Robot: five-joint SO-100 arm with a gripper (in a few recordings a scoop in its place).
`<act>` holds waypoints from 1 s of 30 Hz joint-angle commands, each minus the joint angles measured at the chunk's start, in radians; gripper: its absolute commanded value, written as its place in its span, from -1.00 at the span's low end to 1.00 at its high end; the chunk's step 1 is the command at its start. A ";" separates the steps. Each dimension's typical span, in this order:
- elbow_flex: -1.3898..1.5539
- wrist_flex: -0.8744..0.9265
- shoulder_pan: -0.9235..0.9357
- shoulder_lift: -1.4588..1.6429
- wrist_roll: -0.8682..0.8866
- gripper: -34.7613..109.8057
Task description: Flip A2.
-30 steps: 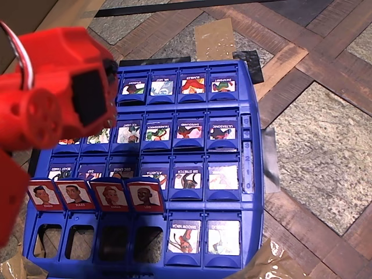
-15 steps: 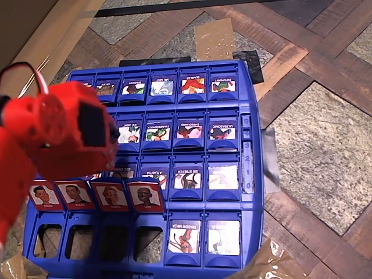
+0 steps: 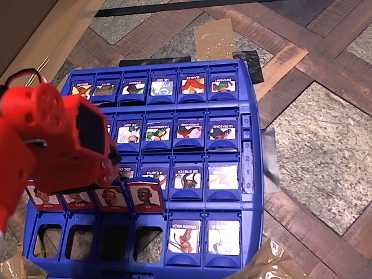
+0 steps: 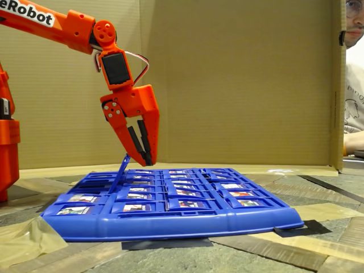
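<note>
Four red-framed portrait tiles stand upright in a row on the blue game board (image 3: pixel 251 174). A2 (image 3: pixel 111 197), the brown-haired one, looks to be third from the left, beside the LEO tile (image 3: pixel 146 196). My red wrist (image 3: pixel 70 145) hangs over the row's left half and hides the tops of the two left tiles; the fingertips are hidden under it. In the fixed view my gripper (image 4: pixel 148 161) points down, jaws together with nothing between them. Its tips are just right of the edge-on raised tiles (image 4: pixel 123 166), level with their top edge.
The board's other tiles lie flat, among them the blue SHADOW NINJA tile (image 3: pixel 184 235). Four open slots (image 3: pixel 97 241) sit in front of the upright row. A cardboard wall (image 4: pixel 239 79) backs the scene. A person (image 4: pixel 355 85) sits at the right edge.
My arm has swung down the overhead picture, from the board's upper left corner to over the upright row. The top-left tiles are uncovered now. No tile has flipped.
</note>
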 commanded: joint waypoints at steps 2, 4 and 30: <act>-0.054 0.075 0.011 -0.003 0.048 -0.52; -0.064 0.107 0.014 -0.003 0.037 -0.52; 0.011 -0.302 0.049 0.245 0.029 -0.52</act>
